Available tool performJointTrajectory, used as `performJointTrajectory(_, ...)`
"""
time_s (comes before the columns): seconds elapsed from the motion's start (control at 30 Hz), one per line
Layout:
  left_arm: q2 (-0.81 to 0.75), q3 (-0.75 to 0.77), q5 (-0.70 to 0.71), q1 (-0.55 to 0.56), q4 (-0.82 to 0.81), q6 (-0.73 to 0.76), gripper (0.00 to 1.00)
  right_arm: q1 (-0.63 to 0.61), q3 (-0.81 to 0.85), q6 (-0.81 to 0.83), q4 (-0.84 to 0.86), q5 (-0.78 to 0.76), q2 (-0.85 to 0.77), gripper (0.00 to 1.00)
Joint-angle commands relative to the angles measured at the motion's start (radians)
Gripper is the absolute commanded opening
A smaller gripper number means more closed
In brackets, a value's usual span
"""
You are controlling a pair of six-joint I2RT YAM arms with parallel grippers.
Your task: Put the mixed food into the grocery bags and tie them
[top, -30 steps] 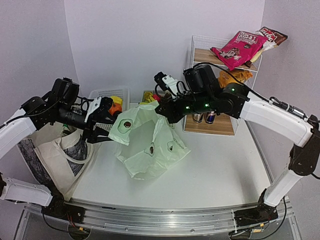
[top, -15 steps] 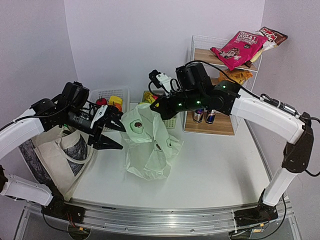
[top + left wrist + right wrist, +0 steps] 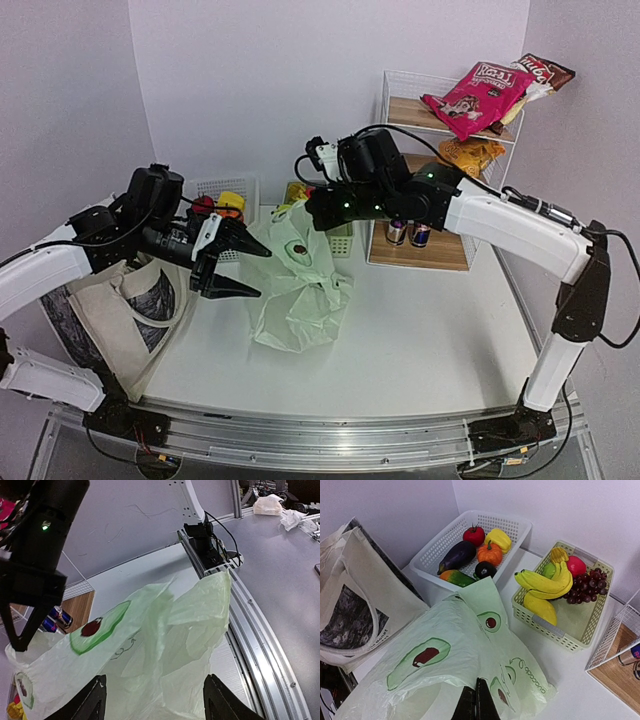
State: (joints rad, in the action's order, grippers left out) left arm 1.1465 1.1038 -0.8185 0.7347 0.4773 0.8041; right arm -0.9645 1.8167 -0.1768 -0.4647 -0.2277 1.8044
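Bright even light; soft shadow under plastic bag point(image 3: 300, 295); overhead view bends at edges.

Top view: high, rear, facing table point(image 3: 430, 340). Wrist views: close, sharing plastic bag point(image 3: 150, 645).

Count:
- 2 bags: 1 canvas tote point(image 3: 355, 595) left, 1 avocado-print plastic bag point(image 3: 465, 640) centre.
- 2 baskets at far edge of bench: 1 white basket point(image 3: 515, 527), 1 beige basket point(image 3: 555, 632).
- White basket, 6 items: 1 tomato point(image 3: 474, 534), 1 yellow pepper point(image 3: 498, 539), 1 eggplant point(image 3: 456, 556), 1 orange pumpkin point(image 3: 489, 552), 1 dark round fruit point(image 3: 484, 570), 1 green-orange fruit point(image 3: 455, 577).
- Beige basket, 6 items: 1 banana bunch point(image 3: 545, 580), 1 grape bunch point(image 3: 590, 582), 1 red fruit point(image 3: 576, 565), 1 green fruit point(image 3: 548, 569), 1 yellow fruit point(image 3: 540, 607), 1 ribbed yellow-orange fruit.
- 1 wire rack point(image 3: 385, 100) far right: 2 drink cans point(image 3: 397, 232), 3 snack packets: 1 pink packet point(image 3: 475, 92), 1 dark packet point(image 3: 545, 72), 1 orange packet point(image 3: 468, 152).
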Motion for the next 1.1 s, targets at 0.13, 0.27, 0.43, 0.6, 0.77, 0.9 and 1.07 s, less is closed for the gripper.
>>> performJointTrajectory(0.13,0.050,-0.002,0.046,0.102,-0.058,0.084,0.64,0.004,0.076,-0.076,0.039,-0.123,0.029,0.00)
performJointTrajectory(0.27,0.082,0.022,0.125,0.103,-0.118,0.038,0.64,0.005,0.073,-0.091,0.042,-0.097,0.033,0.00)
performJointTrajectory(0.43,0.109,0.011,0.194,0.103,-0.150,0.059,0.64,0.005,0.056,-0.110,0.057,-0.083,0.031,0.00)
performJointTrajectory(0.6,0.147,-0.011,0.261,0.103,-0.292,0.046,0.60,0.006,0.060,-0.122,0.072,-0.045,0.037,0.00)
performJointTrajectory(0.77,0.159,-0.007,0.194,0.103,-0.306,0.051,0.35,0.006,0.038,-0.123,0.076,-0.038,0.024,0.00)
performJointTrajectory(0.9,0.161,-0.026,0.158,0.104,-0.293,0.033,0.09,0.006,0.022,-0.132,0.082,-0.030,0.025,0.00)
performJointTrajectory(1.07,0.151,0.042,0.215,0.102,-0.230,-0.118,0.00,0.016,-0.016,-0.138,0.085,-0.007,0.002,0.00)
